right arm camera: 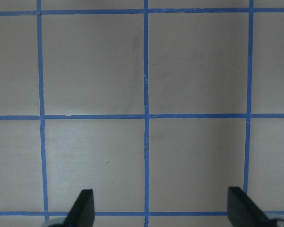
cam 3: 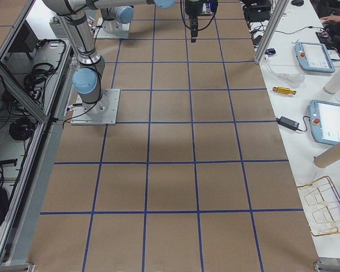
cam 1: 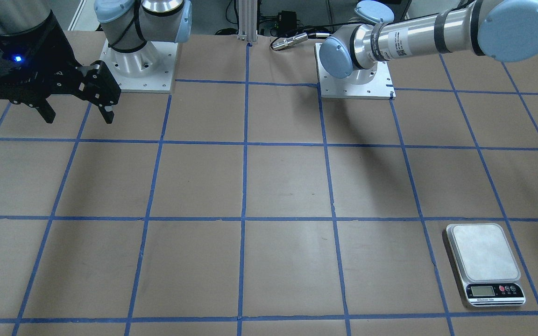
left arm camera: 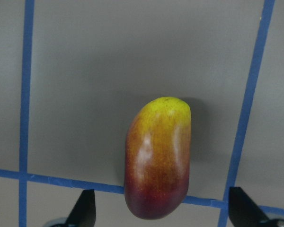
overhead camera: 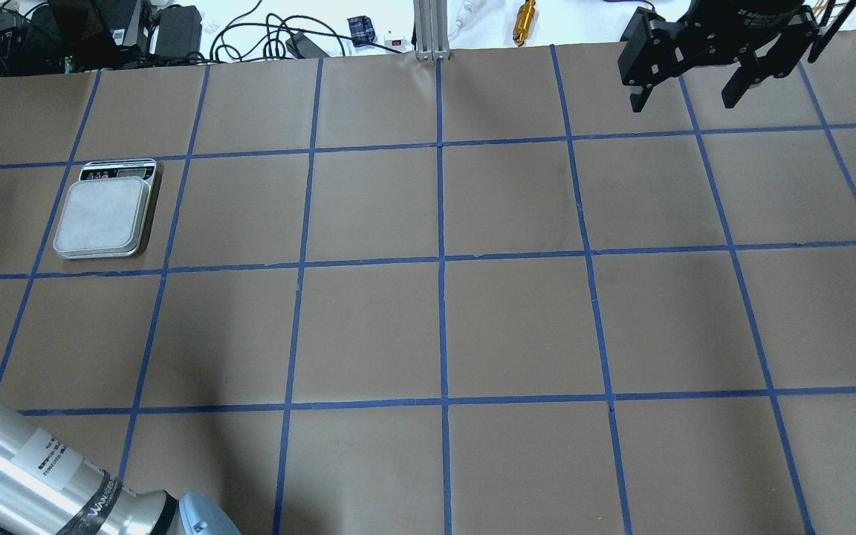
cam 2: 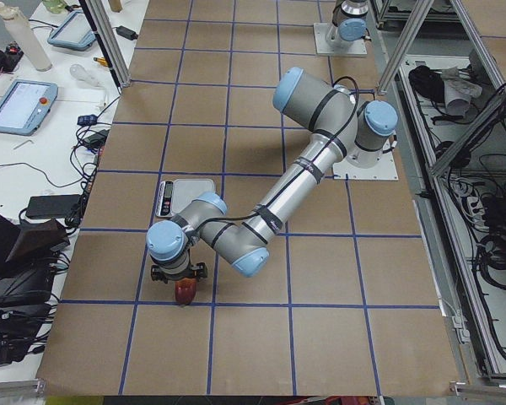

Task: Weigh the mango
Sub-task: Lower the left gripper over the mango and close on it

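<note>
Where the left jaws hang spread, the mango [left arm camera: 157, 161] lies below them on the table [left arm camera: 75, 94]; the right jaws are spread too.

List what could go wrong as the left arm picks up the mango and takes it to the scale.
1. The mango is smooth and rounded, and the open left gripper hovers above it. An off-centre close may push it aside or let it slip.
2. The scale has a flat platform. The oblong mango could roll off when released, or land partly off it and spoil the reading.
</note>
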You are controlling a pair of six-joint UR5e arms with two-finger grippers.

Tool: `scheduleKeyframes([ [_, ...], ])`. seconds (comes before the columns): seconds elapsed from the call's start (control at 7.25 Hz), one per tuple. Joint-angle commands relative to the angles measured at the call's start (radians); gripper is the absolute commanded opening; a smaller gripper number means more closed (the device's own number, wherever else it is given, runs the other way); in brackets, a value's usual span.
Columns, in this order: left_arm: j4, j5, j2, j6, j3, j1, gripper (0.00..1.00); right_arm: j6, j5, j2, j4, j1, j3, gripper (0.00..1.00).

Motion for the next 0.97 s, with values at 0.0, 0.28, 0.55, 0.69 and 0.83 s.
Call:
scheduleKeyframes([
  [0.0, 0.051, -0.001, -0.041, 0.063, 0.002, 0.000, 1.00, 0.000, 0.000, 0.000, 0.000, 0.000, 0.000, 1.00],
  [0.28, 0.054, -0.003, -0.073, 0.065, 0.002, 0.000, 1.00, 0.000, 0.000, 0.000, 0.000, 0.000, 0.000, 1.00],
  [0.55, 0.057, -0.015, -0.093, 0.066, 0.002, 0.000, 1.00, 0.000, 0.000, -0.002, 0.000, 0.000, 0.000, 1.00],
  [0.69, 0.057, -0.017, -0.096, 0.066, 0.004, 0.000, 1.00, 0.000, 0.000, 0.000, 0.000, 0.000, 0.000, 1.00],
  [0.83, 0.066, -0.017, -0.102, 0.068, 0.004, 0.000, 1.00, 0.000, 0.000, 0.000, 0.000, 0.000, 0.000, 1.00],
])
